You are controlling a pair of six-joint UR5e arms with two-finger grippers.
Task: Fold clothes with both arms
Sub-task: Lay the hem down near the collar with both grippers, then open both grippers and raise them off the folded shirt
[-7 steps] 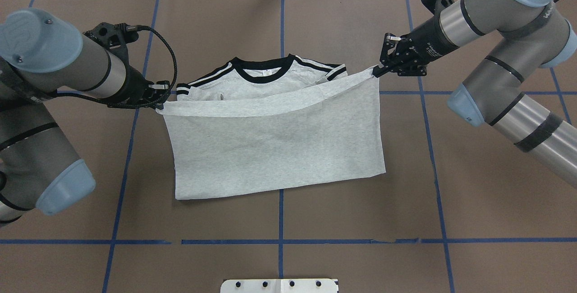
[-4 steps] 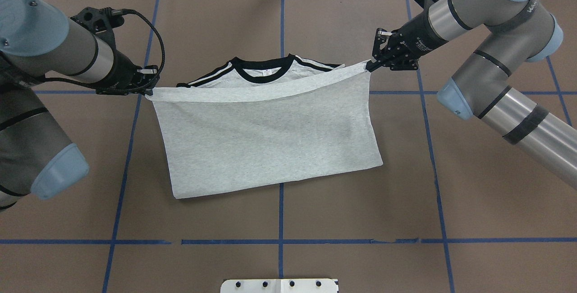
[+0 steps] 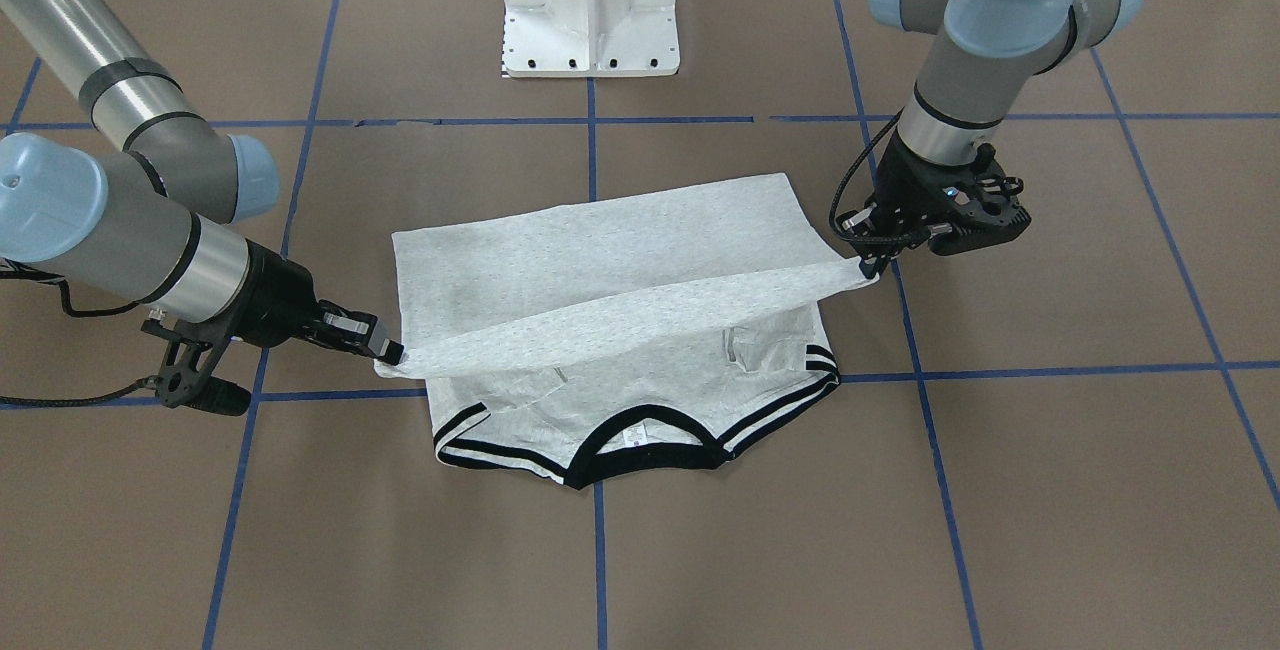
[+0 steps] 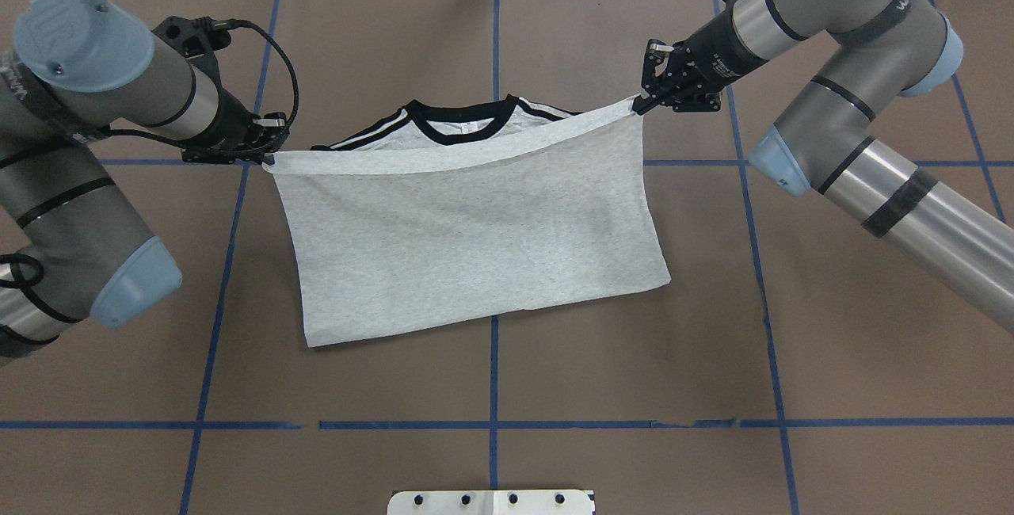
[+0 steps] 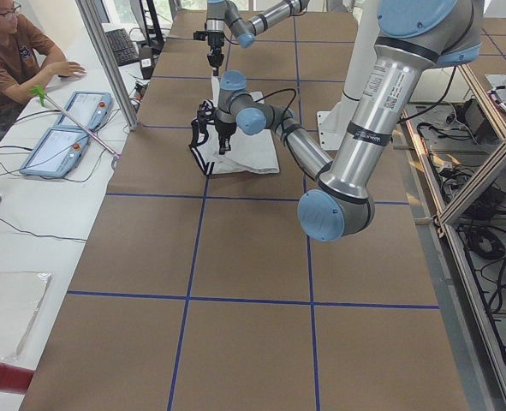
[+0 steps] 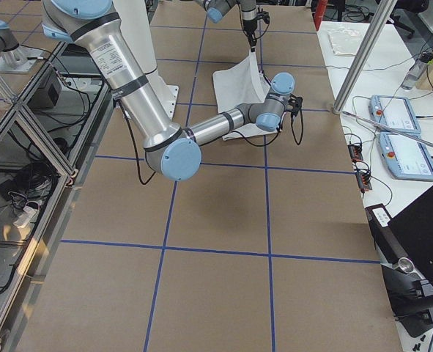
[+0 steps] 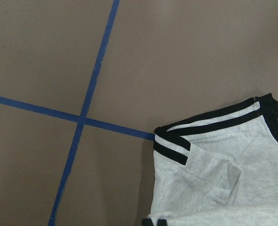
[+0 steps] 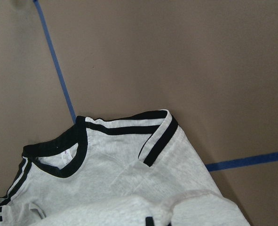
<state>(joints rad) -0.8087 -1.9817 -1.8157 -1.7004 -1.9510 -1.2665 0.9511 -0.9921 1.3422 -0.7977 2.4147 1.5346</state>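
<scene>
The grey T-shirt (image 4: 475, 246) lies front side up on the brown table, its black collar (image 4: 463, 115) at the far side. Its lower half is folded up towards the collar. My left gripper (image 4: 265, 157) is shut on the left hem corner. My right gripper (image 4: 638, 107) is shut on the right hem corner. The hem hangs taut between them, a little above the striped shoulders. In the front view the left gripper (image 3: 868, 265) and the right gripper (image 3: 390, 350) hold the raised hem over the shirt (image 3: 600, 270). The wrist views show the striped shoulders (image 7: 209, 165) (image 8: 120, 169) below.
Blue tape lines (image 4: 493, 420) cross the brown table. The white pedestal base (image 3: 590, 10) stands at the robot's side of the table. An operator (image 5: 13, 51) and two tablets (image 5: 64, 128) are beyond the far table edge.
Both grippers have carried the hem farther from the robot, towards the collar. The folded half now covers more of the sleeves and shoulders.
</scene>
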